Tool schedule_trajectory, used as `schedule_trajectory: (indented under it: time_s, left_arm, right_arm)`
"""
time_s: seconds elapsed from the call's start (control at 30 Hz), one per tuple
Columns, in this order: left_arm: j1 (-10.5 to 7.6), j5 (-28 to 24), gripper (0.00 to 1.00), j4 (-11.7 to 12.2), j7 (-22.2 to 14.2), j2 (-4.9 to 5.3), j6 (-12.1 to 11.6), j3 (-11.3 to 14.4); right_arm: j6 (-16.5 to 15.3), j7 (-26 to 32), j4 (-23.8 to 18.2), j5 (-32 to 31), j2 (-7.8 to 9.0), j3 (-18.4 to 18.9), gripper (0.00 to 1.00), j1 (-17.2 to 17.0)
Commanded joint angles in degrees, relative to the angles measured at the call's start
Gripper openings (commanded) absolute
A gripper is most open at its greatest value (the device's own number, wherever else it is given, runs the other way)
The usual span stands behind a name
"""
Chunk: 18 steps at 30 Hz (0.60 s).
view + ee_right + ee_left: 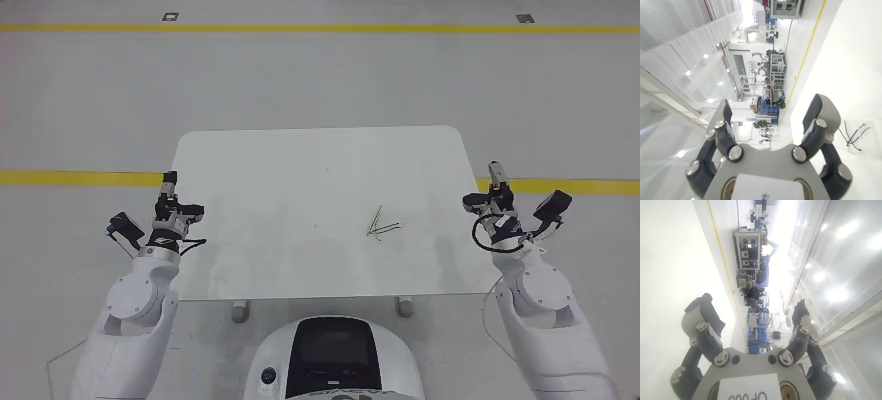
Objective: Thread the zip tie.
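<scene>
Black zip ties lie on the white table. The left gripper and the right gripper both have their fingers apart and hold nothing.

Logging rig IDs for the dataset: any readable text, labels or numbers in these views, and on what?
White label on left end effector: print cut off, unreadable.
White label on right end effector: print cut off, unreadable.
Room signs: too small.
Zip ties, table: none.
</scene>
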Motion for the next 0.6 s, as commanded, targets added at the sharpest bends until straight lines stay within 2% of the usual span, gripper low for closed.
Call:
schedule_trajectory:
  time_s: [0.0,0.13,0.23,0.57]
  left_arm:
    - [0.00,0.0,1.00,0.0,0.0,0.00,0.0,0.0]
    - [0.00,0.0,1.00,0.0,0.0,0.00,0.0,0.0]
    - [0.00,0.0,1.00,0.0,0.0,0.00,0.0,0.0]
    - [0.00,0.0,1.00,0.0,0.0,0.00,0.0,0.0]
  right_arm:
    - [2.6,1.0,-0.9,-4.6,0.06,-1.2,1.00,1.2]
    - [7.4,3.7,-1.5,-10.8,0.07,-4.7,1.00,4.2]
    - [9.5,6.0,-1.0,-12.5,-0.08,-7.2,1.00,6.1]
    - [9.3,6.4,-0.7,-12.9,-0.12,-7.7,1.00,6.3]
